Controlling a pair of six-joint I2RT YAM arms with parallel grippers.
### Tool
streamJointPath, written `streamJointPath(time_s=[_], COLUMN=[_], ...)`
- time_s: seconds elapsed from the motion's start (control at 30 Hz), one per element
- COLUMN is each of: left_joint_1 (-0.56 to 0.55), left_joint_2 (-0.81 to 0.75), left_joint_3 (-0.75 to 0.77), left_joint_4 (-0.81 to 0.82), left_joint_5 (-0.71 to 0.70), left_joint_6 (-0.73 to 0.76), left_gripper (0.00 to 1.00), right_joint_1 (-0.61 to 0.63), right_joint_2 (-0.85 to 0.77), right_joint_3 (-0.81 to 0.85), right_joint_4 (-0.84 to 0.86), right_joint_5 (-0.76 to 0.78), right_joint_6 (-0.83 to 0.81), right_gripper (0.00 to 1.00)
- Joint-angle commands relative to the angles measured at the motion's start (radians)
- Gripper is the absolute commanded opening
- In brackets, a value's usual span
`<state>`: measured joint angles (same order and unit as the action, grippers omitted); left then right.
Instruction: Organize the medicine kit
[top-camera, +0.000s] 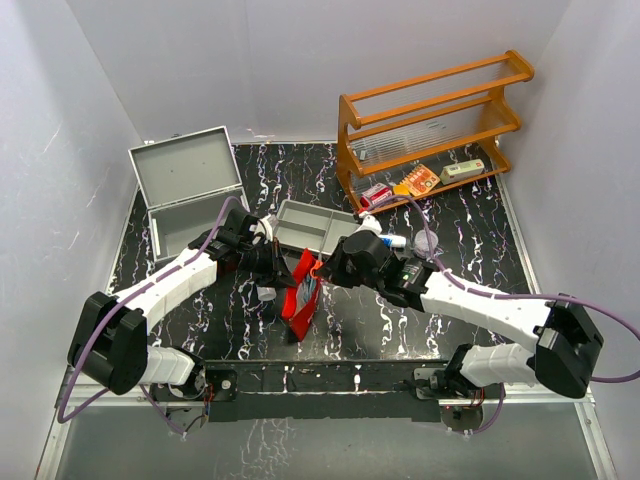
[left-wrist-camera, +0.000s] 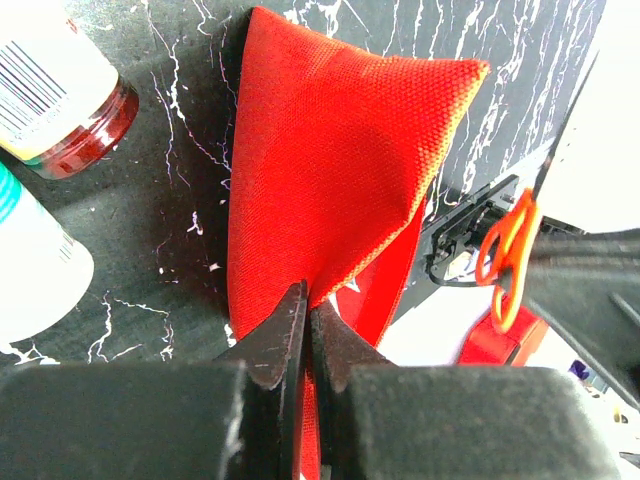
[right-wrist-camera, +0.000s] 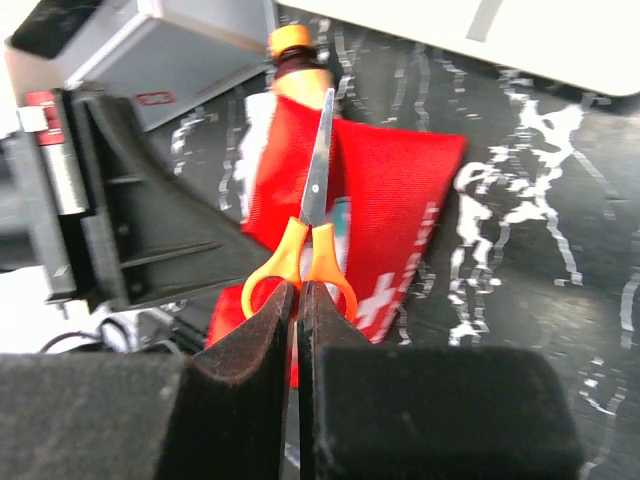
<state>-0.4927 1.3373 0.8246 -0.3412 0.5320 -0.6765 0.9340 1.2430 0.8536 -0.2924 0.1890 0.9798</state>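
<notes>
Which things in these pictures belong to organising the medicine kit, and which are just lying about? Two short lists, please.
In the job: medicine kit, lid open; red pouch, pinched by the left gripper; scissors, held by the right gripper.
Lying about: wooden rack; packets on its bottom shelf; grey divided tray.

The black, white-veined worktop carries the open medicine kit at upper left and a wooden rack at upper right. A grey divided tray lies near the centre, and just below it a red pouch stands on edge.
</notes>
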Motion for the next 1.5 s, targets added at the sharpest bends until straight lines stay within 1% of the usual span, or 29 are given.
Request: streamJointPath(time_s=[0.0,0.17,0.23,0.43,0.67,0.83,0.87,0.97,1.07,1.13,1.27,1.4,1.47], left_joint_1=[0.004,0.003,0.003,0.003,0.003,0.004,0.003,0.003,0.004,0.003,0.003,0.003,0.004], left_joint_2=[-0.010,-0.009,-0.010,-0.010,-0.009,-0.007,-0.006,-0.005,-0.008,-0.009,-0.008,-0.009,-0.007], left_joint_3=[0.032,0.031,0.031,0.030,0.029,0.034,0.036,0.038,0.039,0.040,0.041,0.041,0.043], left_joint_4=[-0.003,0.001,0.002,0.002,0.008,0.007,0.005,0.004,-0.002,-0.002,-0.003,-0.002,-0.004], left_joint_5=[0.005,0.006,0.006,0.006,0.008,0.009,0.010,0.009,0.009,0.010,0.012,0.015,0.018], left_joint_6=[-0.009,-0.013,-0.014,-0.015,-0.015,-0.015,-0.014,-0.013,-0.011,-0.009,-0.008,-0.002,0.001], left_gripper=[0.00,0.00,0.00,0.00,0.00,0.00,0.00,0.00,0.00,0.00,0.00,0.00,0.00], right_joint_1=[0.009,0.010,0.012,0.012,0.020,0.020,0.020,0.020,0.020,0.020,0.019,0.019,0.020], right_joint_2=[0.001,0.024,0.039,0.059,0.041,0.038,0.039,0.039,0.027,0.023,0.016,-0.004,-0.019], right_joint_3=[-0.001,-0.038,-0.045,-0.074,-0.112,-0.122,-0.119,-0.106,-0.086,-0.070,-0.037,-0.012,0.002], right_joint_4=[0.207,0.296,0.305,0.295,0.273,0.273,0.267,0.247,0.216,0.184,0.132,0.116,0.104], right_joint_5=[-0.117,-0.184,-0.194,-0.191,-0.169,-0.189,-0.188,-0.174,-0.143,-0.116,-0.086,-0.074,-0.061], right_joint_6=[0.051,0.107,0.134,0.202,0.225,0.226,0.226,0.217,0.195,0.178,0.132,0.070,0.035], right_gripper=[0.00,0.00,0.00,0.00,0.00,0.00,0.03,0.17,0.25,0.27,0.28,0.30,0.33])
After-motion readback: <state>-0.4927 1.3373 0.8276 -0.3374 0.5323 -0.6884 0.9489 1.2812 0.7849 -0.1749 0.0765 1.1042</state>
